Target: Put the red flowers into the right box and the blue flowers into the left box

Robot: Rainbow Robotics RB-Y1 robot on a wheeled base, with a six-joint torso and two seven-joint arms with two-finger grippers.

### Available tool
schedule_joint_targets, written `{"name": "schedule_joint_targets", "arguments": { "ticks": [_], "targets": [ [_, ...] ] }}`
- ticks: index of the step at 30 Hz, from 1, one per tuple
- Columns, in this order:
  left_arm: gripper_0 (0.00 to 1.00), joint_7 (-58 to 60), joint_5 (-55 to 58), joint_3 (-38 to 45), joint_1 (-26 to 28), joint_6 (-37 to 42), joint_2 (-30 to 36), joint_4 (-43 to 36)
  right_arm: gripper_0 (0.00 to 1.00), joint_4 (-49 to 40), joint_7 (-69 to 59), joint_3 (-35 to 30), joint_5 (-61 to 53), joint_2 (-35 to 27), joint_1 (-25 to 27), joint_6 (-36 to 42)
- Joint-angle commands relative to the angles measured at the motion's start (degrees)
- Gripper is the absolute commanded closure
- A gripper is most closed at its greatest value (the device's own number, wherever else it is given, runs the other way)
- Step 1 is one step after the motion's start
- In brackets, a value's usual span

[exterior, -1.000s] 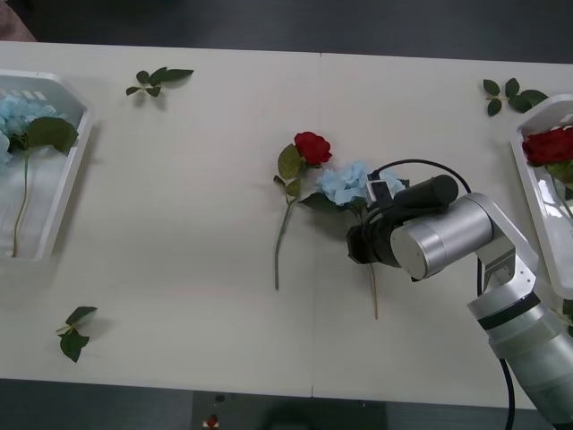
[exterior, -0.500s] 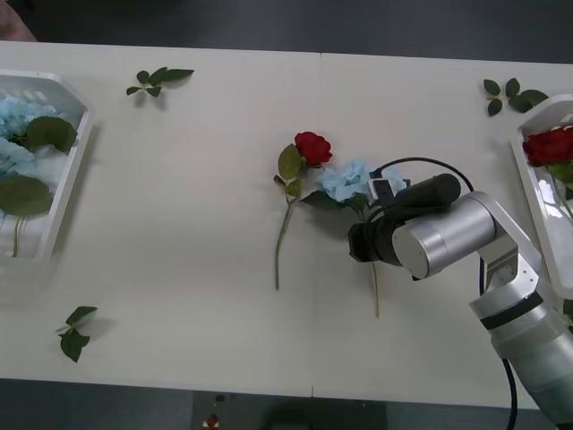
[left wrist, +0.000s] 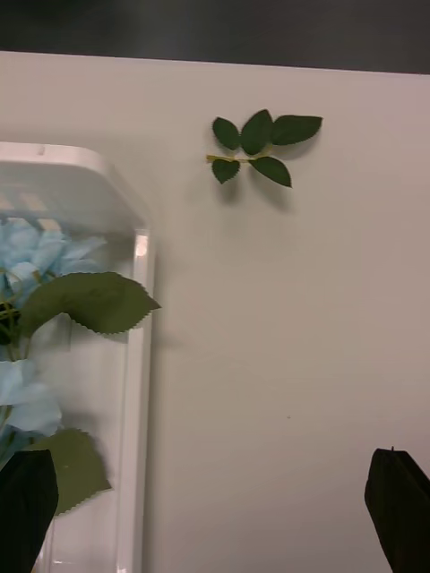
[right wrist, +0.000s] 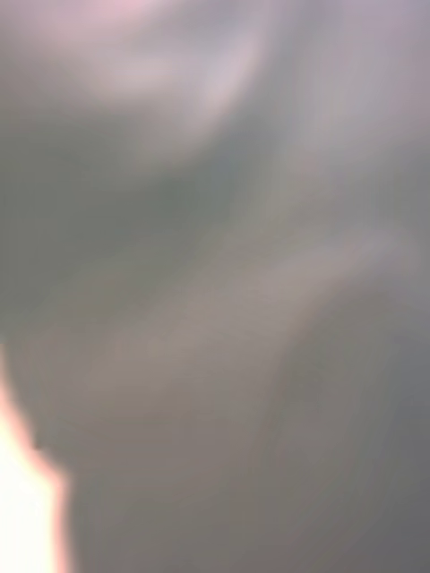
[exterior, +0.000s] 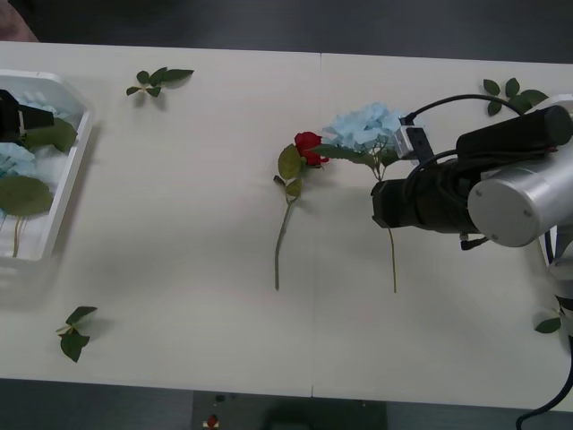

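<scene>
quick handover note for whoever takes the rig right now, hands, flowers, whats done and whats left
Right hand: mid-table, carrying a blue flower by its stem; finger state cannot be seen.
Left hand: open at the left box, one finger over the tray, the other over the table.
Done: blue flowers lie in the left box.
Left: get the carried blue flower to the left box; one red flower lies mid-table and goes to the right box.
</scene>
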Motion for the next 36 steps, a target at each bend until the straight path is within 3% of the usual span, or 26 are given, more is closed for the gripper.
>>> {"name": "schedule_joint_targets", "arguments": {
  "ticks": [1,7,13,22,26,29,36],
  "targets": [
    [0.0,6.84,-4.52,-6.37,-4.48,-2.56,1.24,-2.45,1.0,-4.55,0.03,-3.73,-7.26,-0.48,-3.58,-0.03],
    [0.0,15.11,-8.92,-9.09,-6.5,-3.7,-3.68,-3.41,1.0,-4.55,1.26,-10.59,-20.27,2.25,-7.09,-0.03],
    [0.0,18.97,-0.74,-6.19,-6.41,-3.97,-5.79,-5.44,1.0,-2.44,2.31,-16.57,-33.63,5.15,-9.73,-0.73],
    [0.0,19.32,21.93,13.41,-3.68,13.26,-8.6,-16.16,1.0,2.57,4.86,-17.88,-48.84,7.52,-12.63,-7.41],
    [0.0,19.06,34.77,18.42,-1.49,13.61,-9.92,-17.39,1.0,4.86,10.49,-17.88,-51.65,8.4,-14.39,-8.12],
    [0.0,18.53,40.3,18.51,-1.05,12.12,-11.33,-18.36,1.0,6.35,14.97,-17.88,-52.53,8.75,-15.36,-8.56],
    [0.0,18.53,35.21,9.72,-3.16,4.29,-17.48,-23.89,1.0,8.37,26.57,-17.97,-52.7,9.81,-17.38,-9.7]
  ]
}}
